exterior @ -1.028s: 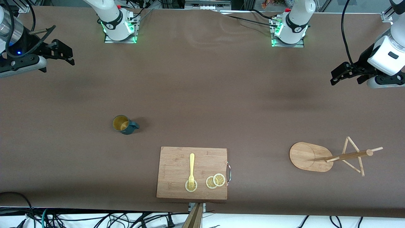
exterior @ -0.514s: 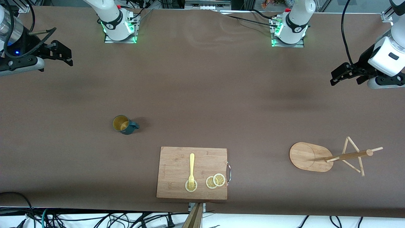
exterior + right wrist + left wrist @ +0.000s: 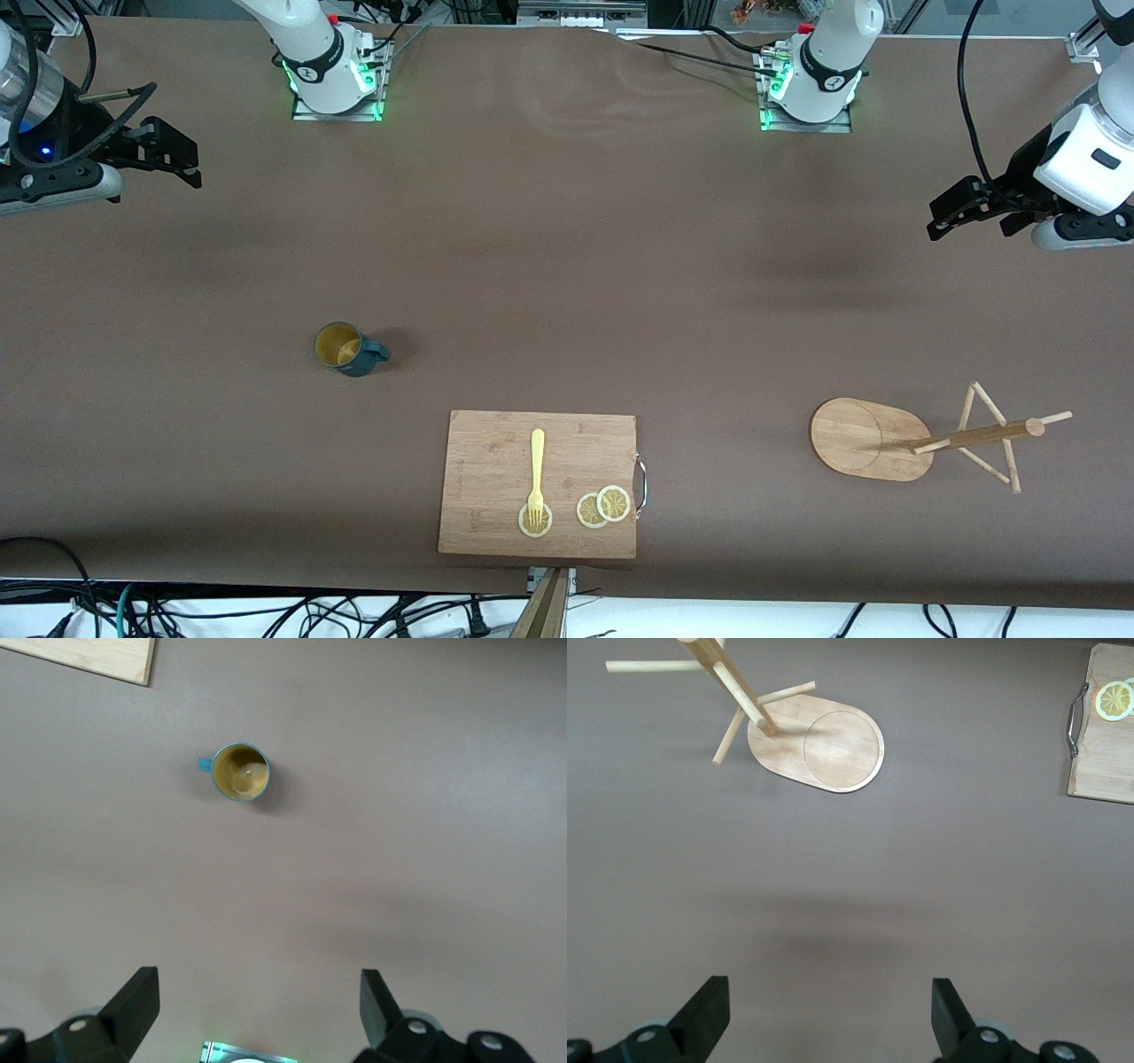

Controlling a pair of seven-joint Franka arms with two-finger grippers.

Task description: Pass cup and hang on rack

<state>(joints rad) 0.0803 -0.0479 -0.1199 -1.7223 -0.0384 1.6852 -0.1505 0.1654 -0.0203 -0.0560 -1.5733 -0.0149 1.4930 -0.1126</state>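
The dark teal cup (image 3: pixel 347 348) with a yellow inside stands upright on the brown table, toward the right arm's end; it also shows in the right wrist view (image 3: pixel 240 773). The wooden rack (image 3: pixel 921 434) stands toward the left arm's end, near the front edge; it also shows in the left wrist view (image 3: pixel 806 735). My right gripper (image 3: pixel 177 155) is open and empty, up in the air over the table's end, away from the cup; its jaws are wide apart in its wrist view (image 3: pixel 257 1010). My left gripper (image 3: pixel 952 208) is open and empty, high over the other end (image 3: pixel 830 1014).
A rectangular wooden cutting board (image 3: pixel 496 461) lies near the front edge, between cup and rack. On it lie a yellow fork (image 3: pixel 536 474) and lemon slices (image 3: pixel 602 506). Its metal handle (image 3: pixel 641 483) faces the rack. The arm bases (image 3: pixel 332 62) stand along the table's back edge.
Both grippers have drifted slightly: the right one a little outward toward its end of the table, the left one a little lower in the front view. The cup and rack have not moved.
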